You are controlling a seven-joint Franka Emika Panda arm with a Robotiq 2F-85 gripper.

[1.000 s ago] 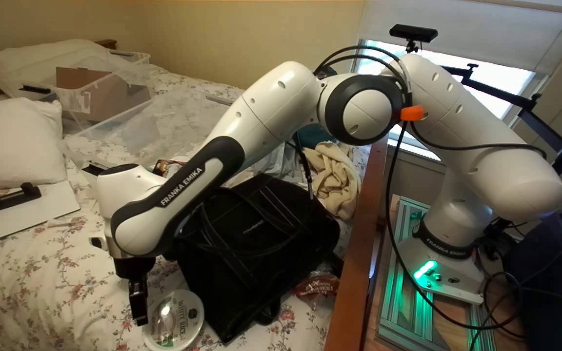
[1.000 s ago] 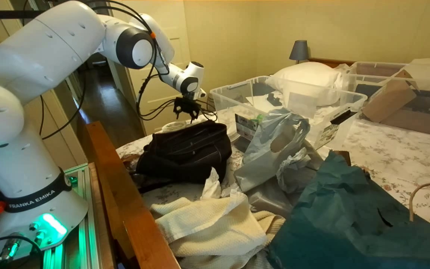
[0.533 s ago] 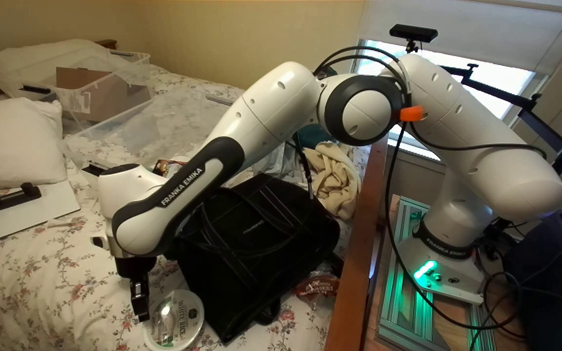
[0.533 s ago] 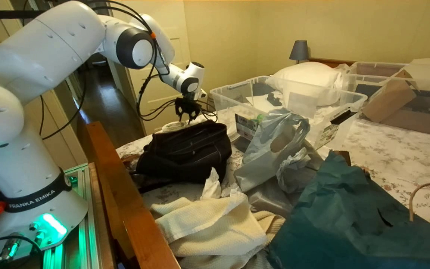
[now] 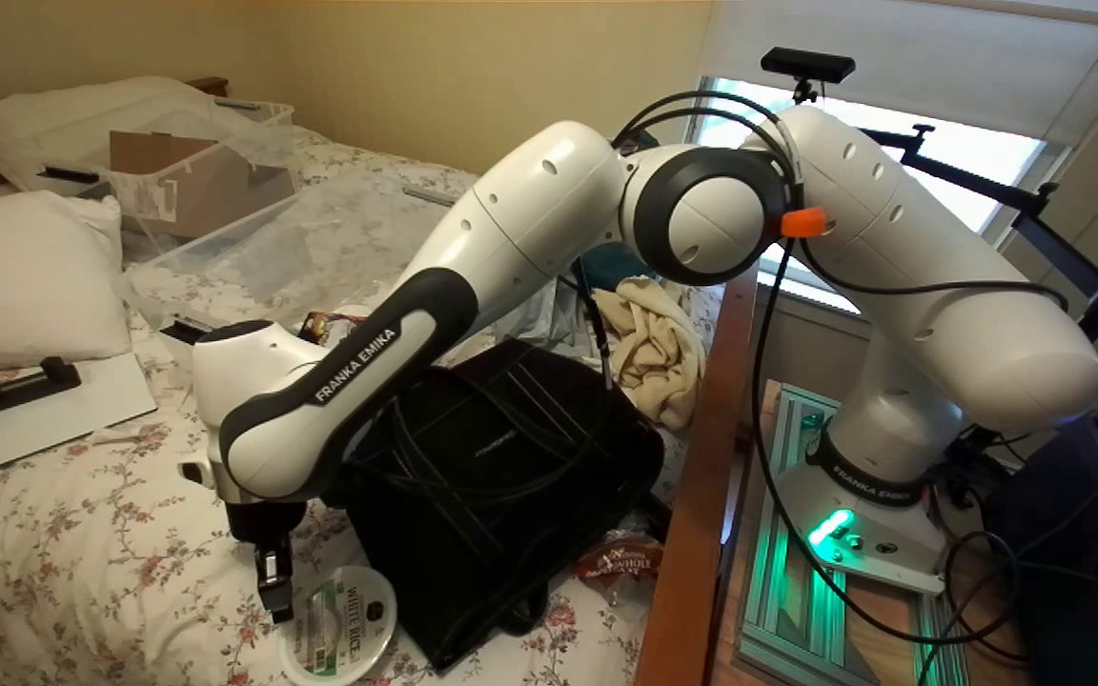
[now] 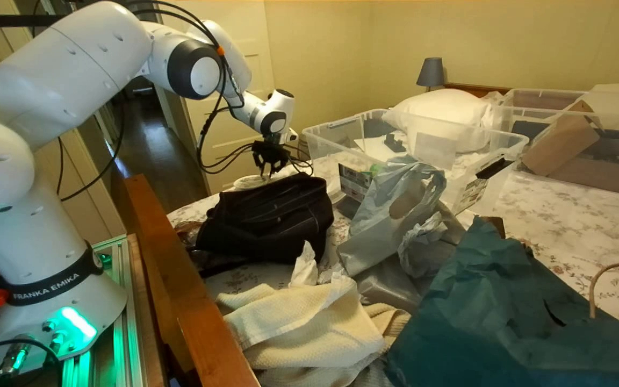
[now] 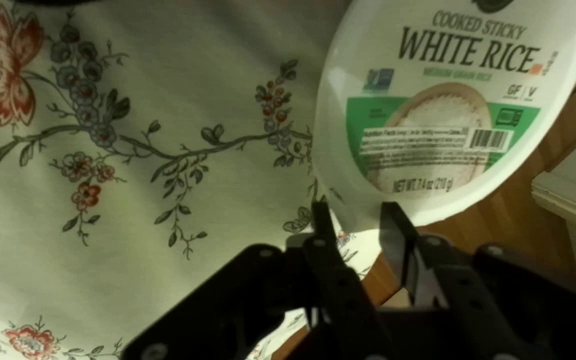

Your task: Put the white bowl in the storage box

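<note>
- Closing the fingers on the rim of the sticky white rice bowl looks like the step now. In the wrist view the fingers stand partly apart with nothing held between them; the bowl's nearest edge shows at the gap, though whether they touch it I cannot tell.
- Centre that edge between the fingers as they close, and widen a little if a tip threatens to land on the lip. The printed top may be a thin film, so a hard push could dent it or tip the bowl.
- In an exterior view the bowl lies label up on the floral bedspread, just beside the black bag, with the hand pointing down over the edge away from that bag. Close slowly there: the cloth likely gives, letting the bowl skid or tilt.
- In an exterior view the clear storage box stands well apart from the bowl, with a grey plastic bag in front of it. Lift level first, then clear the box wall generously, since a bowl pinched at one edge probably sags.
</note>
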